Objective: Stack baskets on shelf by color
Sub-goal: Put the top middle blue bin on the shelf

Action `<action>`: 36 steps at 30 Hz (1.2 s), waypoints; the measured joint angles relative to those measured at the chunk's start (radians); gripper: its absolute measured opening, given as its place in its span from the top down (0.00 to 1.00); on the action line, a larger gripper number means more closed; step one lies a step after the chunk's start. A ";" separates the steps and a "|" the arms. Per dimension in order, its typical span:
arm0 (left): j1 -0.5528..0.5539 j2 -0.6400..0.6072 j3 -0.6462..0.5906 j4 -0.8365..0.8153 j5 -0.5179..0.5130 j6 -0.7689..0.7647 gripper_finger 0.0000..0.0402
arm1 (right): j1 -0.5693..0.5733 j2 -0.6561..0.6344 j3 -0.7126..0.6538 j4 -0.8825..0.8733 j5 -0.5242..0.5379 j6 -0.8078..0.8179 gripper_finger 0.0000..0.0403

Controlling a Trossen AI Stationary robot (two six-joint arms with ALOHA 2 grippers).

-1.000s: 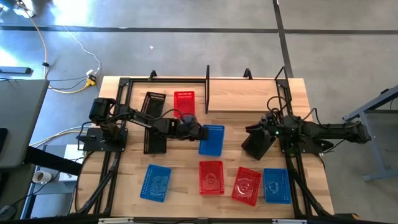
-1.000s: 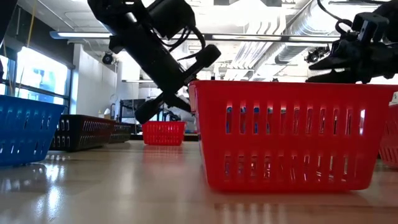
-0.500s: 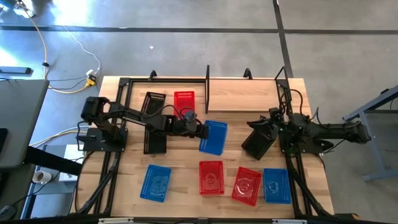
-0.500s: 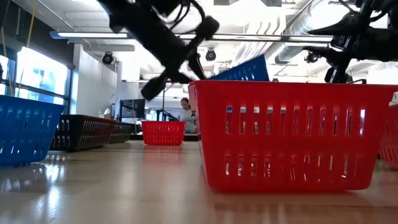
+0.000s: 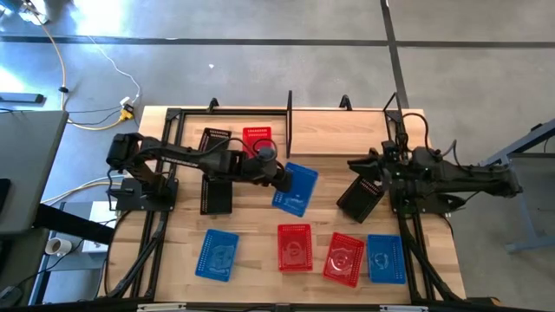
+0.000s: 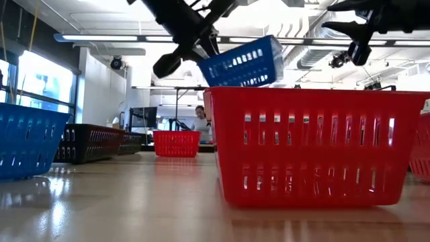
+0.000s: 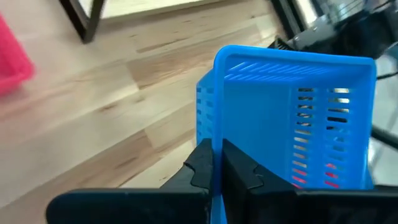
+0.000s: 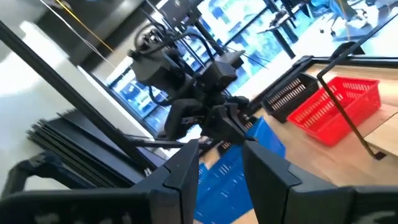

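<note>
Your left gripper [image 5: 279,176] pinched the rim of a blue basket [image 5: 295,188] and held it tilted in the air, just in front of the shelf [image 5: 289,111]. Your right gripper [image 5: 364,162] had its fingers spread, near the shelf's right side.

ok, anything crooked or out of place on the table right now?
Two things. The black basket below the right claw sits skewed to the table edges, as do two baskets in the front row. The blue basket pinched by its rim in the left claw hangs tilted in the air, as expected mid-carry. Nothing looks damaged.
</note>
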 joint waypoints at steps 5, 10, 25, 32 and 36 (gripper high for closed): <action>0.004 0.000 0.075 -0.138 0.015 0.046 1.00 | 0.000 0.090 0.095 -0.092 -0.018 -0.005 0.73; 0.007 0.000 0.139 -0.259 0.015 0.094 1.00 | 0.000 0.195 0.182 -0.155 -0.074 -0.040 0.73; 0.076 0.000 0.144 -0.284 0.013 0.091 1.00 | 0.070 0.465 0.394 -0.286 -0.178 -0.199 0.73; 0.077 0.000 0.144 -0.284 0.008 0.005 1.00 | 0.129 0.583 0.526 -0.330 -0.185 -0.401 0.73; 0.063 0.000 0.144 -0.284 -0.024 -0.049 1.00 | 0.152 0.655 0.598 -0.331 -0.193 -0.549 0.73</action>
